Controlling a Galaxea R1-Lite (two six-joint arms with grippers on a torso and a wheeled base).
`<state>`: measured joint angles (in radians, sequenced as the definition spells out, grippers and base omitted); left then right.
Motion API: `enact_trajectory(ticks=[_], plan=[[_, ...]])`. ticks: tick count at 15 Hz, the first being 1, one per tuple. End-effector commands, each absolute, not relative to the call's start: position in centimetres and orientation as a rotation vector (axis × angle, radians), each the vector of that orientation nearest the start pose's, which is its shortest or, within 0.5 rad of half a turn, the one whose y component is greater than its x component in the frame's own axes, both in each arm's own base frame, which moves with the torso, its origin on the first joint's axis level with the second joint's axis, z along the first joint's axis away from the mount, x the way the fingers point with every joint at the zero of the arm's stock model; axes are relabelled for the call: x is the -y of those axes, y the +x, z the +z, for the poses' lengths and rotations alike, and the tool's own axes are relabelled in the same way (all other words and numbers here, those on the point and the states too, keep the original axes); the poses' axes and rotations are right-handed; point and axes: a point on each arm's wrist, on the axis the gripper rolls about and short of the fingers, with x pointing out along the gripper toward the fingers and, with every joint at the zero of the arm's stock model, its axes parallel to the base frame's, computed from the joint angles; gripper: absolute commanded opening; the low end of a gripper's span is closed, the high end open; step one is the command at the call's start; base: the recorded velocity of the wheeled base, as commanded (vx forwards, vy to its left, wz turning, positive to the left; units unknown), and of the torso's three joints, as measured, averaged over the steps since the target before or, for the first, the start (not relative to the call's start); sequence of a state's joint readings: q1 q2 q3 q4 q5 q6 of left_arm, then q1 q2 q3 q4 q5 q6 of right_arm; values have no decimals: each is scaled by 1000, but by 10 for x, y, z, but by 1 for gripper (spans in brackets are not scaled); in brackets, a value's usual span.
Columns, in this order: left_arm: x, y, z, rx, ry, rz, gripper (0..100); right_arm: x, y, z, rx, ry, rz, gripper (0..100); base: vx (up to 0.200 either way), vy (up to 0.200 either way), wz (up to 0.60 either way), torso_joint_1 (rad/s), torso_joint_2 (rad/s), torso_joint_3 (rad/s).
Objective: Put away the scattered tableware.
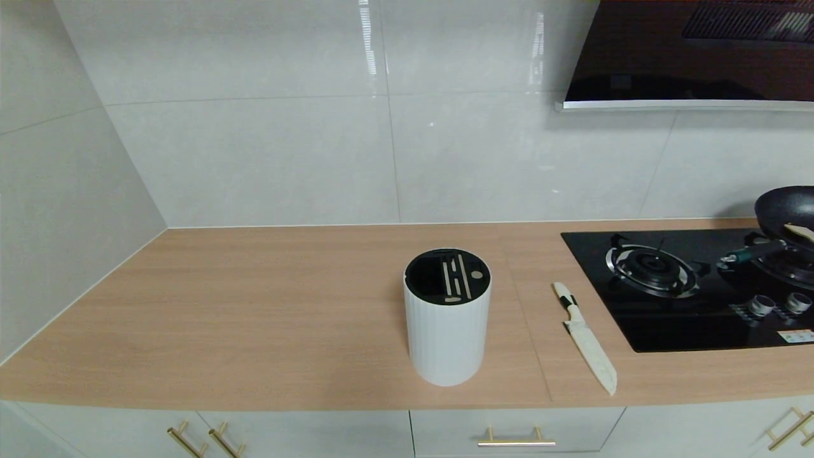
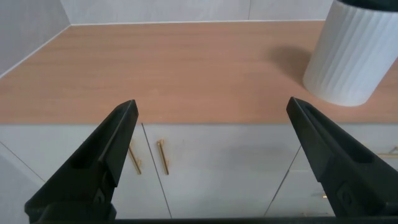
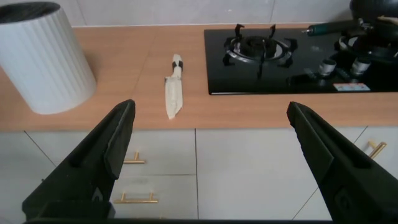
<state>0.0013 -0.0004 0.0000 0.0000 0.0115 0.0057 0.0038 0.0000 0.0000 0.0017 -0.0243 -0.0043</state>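
Knife (image 1: 584, 336) lies flat on counter (image 1: 254, 305), between white holder (image 1: 447, 331) and hob (image 1: 687, 305), touching neither, blade toward the front edge. Holder stands upright, slotted top. Pan (image 1: 785, 213) sits on the hob. Left gripper (image 2: 214, 162) and right gripper (image 3: 214, 162) are both spread wide, empty, out in front of the cabinets.

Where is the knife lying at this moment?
In the head view the knife lies flat on the wooden counter, on the robot's right, between the white knife holder and the black gas hob, touching neither.
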Motion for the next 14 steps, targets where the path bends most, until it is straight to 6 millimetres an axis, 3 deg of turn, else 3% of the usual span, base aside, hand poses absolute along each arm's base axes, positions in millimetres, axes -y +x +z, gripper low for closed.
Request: enact_trajectory(ticks=[1,13,14], plan=[[0,-23,75,0,6,14,100,1,-23,75,-3,-5,-20,100,0,0,0,178,-349,-178],[0,-23,75,0,-2,14,100,0,-23,79,5,-37,5,100,0,0,0,20,-39,-20],[0,-23,75,0,-2,14,100,-1,-26,120,55,-5,77,100,0,0,0,0,0,0]])
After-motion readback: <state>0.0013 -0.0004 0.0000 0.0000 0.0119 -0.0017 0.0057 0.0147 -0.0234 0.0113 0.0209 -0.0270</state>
